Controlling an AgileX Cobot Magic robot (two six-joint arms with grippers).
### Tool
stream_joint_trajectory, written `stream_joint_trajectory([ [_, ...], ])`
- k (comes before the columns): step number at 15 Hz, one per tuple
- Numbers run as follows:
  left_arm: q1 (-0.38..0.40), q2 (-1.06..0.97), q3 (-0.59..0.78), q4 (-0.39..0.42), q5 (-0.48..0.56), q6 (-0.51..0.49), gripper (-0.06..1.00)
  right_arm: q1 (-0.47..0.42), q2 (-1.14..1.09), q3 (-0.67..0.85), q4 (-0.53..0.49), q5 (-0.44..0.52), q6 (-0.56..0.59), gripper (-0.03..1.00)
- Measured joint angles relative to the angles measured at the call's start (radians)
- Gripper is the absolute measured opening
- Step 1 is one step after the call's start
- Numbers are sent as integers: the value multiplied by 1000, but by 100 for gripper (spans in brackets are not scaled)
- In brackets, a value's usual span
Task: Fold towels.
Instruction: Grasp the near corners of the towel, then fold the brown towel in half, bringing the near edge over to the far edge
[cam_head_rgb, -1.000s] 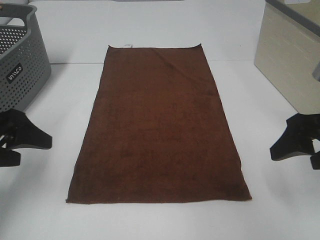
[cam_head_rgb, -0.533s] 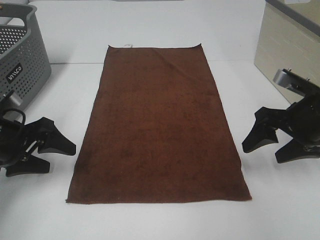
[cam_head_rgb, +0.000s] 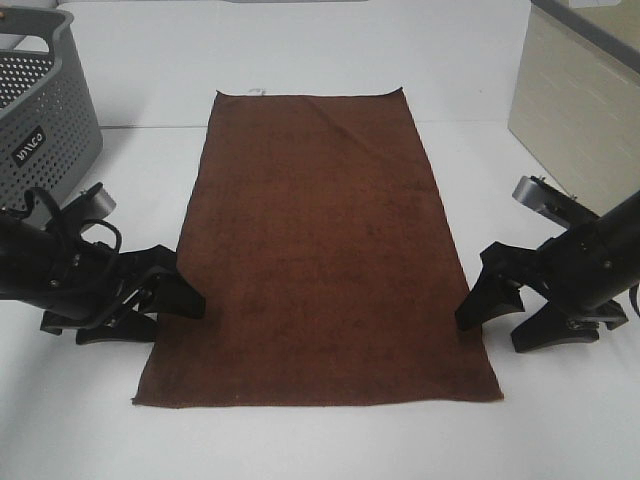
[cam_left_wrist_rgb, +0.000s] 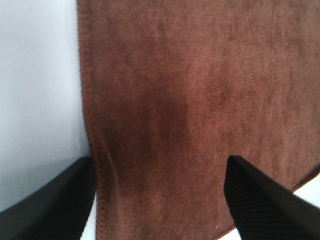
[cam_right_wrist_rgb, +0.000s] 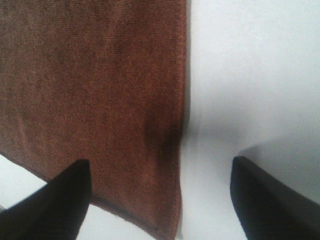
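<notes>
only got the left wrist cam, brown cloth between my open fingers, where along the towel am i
observer: the left gripper is at the towel's left long edge, close to the near short edge but short of the corner.
operator: whats the other arm doing
observer: the right gripper is open at the opposite long edge, roughly level with yours.
operator: any fold in it yet
observer: none, it lies spread flat, with a small white tag at the far short edge.
operator: anything near me to hit
observer: a grey basket stands at the far left, apart from the towel, and a beige box at the far right.
</notes>
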Motion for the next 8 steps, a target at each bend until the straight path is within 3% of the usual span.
stream_joint_trajectory([
  [2, -24, 26, -27, -12, -2, 0, 59, 68, 11, -3, 12, -41, -1, 65],
  [4, -39, 34, -47, -12, -16, 0, 44, 119, 12, -3, 12, -84, 9, 55],
  [6, -70, 34, -74, -12, -16, 0, 14, 122, 23, -3, 14, -113, 41, 32],
  [7, -70, 34, -74, -12, -16, 0, 14, 122, 23, -3, 14, -113, 41, 32],
  [8, -78, 34, -76, -12, -16, 0, 3, 122, 25, -3, 14, -122, 55, 17],
])
